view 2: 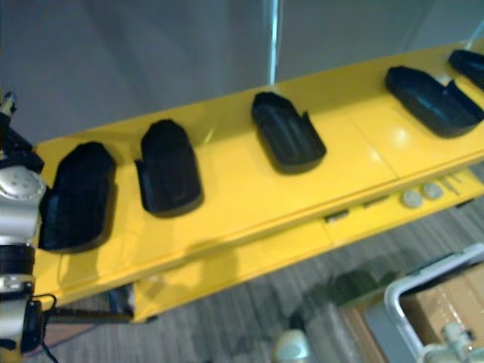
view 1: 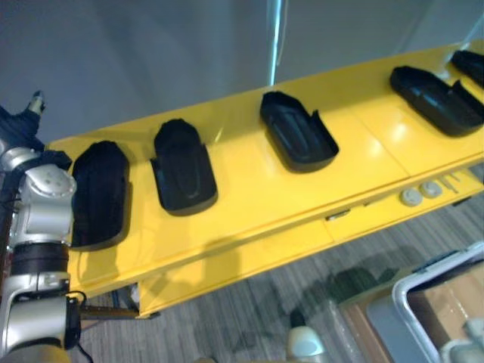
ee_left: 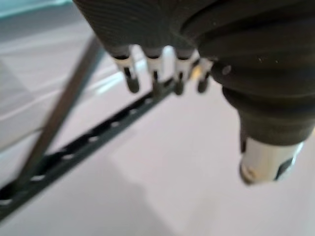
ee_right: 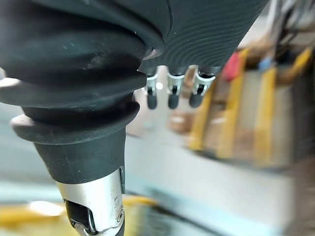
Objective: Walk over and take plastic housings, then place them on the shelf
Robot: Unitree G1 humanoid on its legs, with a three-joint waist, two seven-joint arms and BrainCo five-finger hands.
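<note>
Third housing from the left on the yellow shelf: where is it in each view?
Left eye view: third housing upper centre on the yellow shelf.
Right eye view: same spot, slightly further left.
Left wrist view: left hand over a dark slotted rail.
Right wrist view: right hand before blurred yellow uprights.
Shared landmark: pale vertical strip ending just behind the housing.

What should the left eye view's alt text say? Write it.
Five black plastic housings lie in a row on a yellow shelf slanting across the view. Two small grey discs sit on its lower ledge, above grey carpet.
</note>
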